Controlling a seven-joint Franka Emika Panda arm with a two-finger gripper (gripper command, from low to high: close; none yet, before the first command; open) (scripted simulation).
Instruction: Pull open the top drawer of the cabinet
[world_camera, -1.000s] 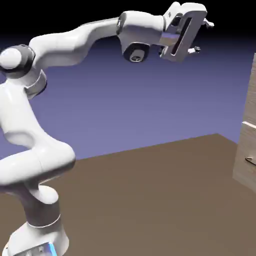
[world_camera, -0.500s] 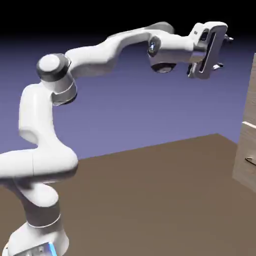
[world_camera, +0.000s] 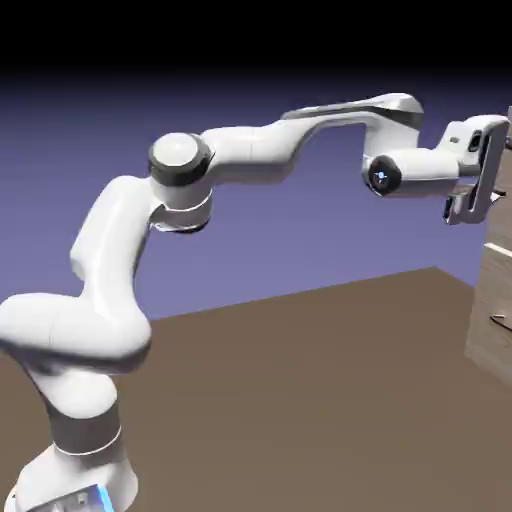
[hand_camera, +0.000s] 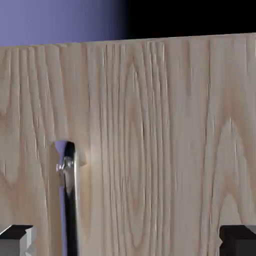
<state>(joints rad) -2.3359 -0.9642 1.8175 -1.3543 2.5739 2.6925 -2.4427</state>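
The fingers (hand_camera: 18, 240) are spread and empty near the face of the top drawer (hand_camera: 145, 135), at the exterior view's far right, with gripping and pulling seemingly both left.

A plain brown bench (world_camera: 290, 410) is seen in the near part of the scene, its far edge slanted, with a corner shown at the right. Beyond it, a blue-violet backdrop (world_camera: 300, 240) is seen, darkened to black higher up.
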